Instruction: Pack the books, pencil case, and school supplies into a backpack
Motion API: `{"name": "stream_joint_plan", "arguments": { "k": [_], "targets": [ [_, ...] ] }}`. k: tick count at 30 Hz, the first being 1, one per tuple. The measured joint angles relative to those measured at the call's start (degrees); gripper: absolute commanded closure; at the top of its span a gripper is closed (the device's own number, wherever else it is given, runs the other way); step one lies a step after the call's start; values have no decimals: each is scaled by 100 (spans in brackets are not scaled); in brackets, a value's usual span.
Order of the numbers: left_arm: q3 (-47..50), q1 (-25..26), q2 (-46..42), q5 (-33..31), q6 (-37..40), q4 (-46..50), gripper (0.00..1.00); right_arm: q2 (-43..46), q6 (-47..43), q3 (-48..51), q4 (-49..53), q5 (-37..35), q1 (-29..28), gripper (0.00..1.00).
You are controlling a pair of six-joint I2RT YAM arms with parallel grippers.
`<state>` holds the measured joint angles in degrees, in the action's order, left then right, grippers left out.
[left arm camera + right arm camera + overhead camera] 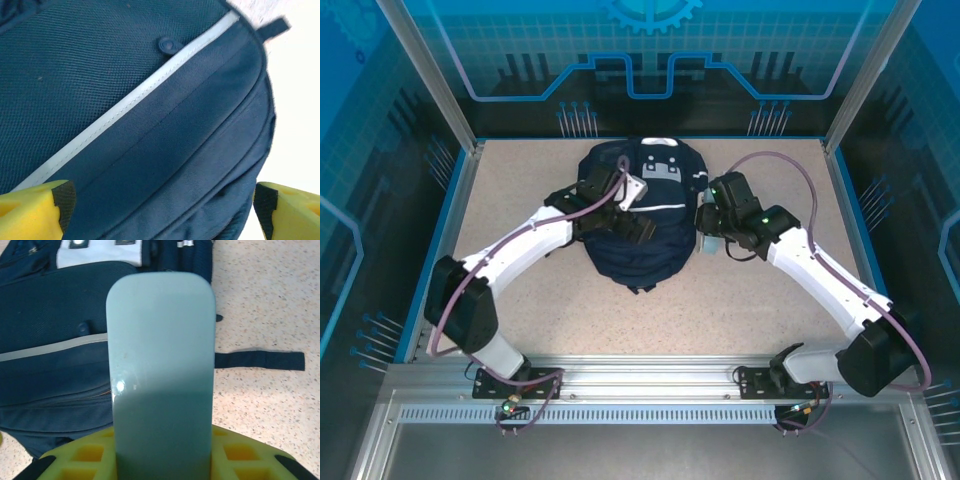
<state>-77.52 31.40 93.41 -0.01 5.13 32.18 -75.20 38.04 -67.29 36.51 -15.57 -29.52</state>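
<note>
The navy backpack (642, 250) lies flat in the middle of the table, its white stripe (125, 107) running across its front. My left gripper (625, 230) hovers low over it, open. Its yellow fingertips (32, 210) stand wide apart above the fabric (165, 150) and hold nothing. My right gripper (708, 232) is just off the backpack's right edge, shut on the pale grey-teal pencil case (160, 365). The case sticks straight out from its yellow fingers (80, 457). In the right wrist view the backpack (50, 350) lies left of the case. The books and other school supplies are hidden.
A dark strap (260, 360) of the backpack trails over the speckled tabletop (265, 300) to the right of the case. Blue walls and metal posts (455, 110) enclose the table. Bare tabletop (520, 170) lies on both sides of the backpack.
</note>
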Motion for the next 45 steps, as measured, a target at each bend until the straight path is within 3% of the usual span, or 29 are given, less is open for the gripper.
{"name": "stream_joint_plan", "arguments": {
  "k": [12,20,24,32,38,41,45],
  "targets": [
    [-1344,212,1370,-964,850,894,18,72,251,94,31,319,127,66],
    [-1742,280,1451,-1379,984,1047,45,166,317,109,31,404,162,65],
    [-1725,280,1292,-1451,1023,892,51,175,341,170,33,407,195,66],
    [-1244,297,1043,-1593,1478,564,40,210,400,184,35,411,221,65],
    [-925,302,1165,-2146,1902,522,37,258,422,205,33,426,223,65],
    [-857,302,1165,-2293,2020,433,46,258,444,205,33,435,223,65],
    [-778,302,1143,-2328,2081,284,66,258,461,205,33,476,223,65]
  ]
}}
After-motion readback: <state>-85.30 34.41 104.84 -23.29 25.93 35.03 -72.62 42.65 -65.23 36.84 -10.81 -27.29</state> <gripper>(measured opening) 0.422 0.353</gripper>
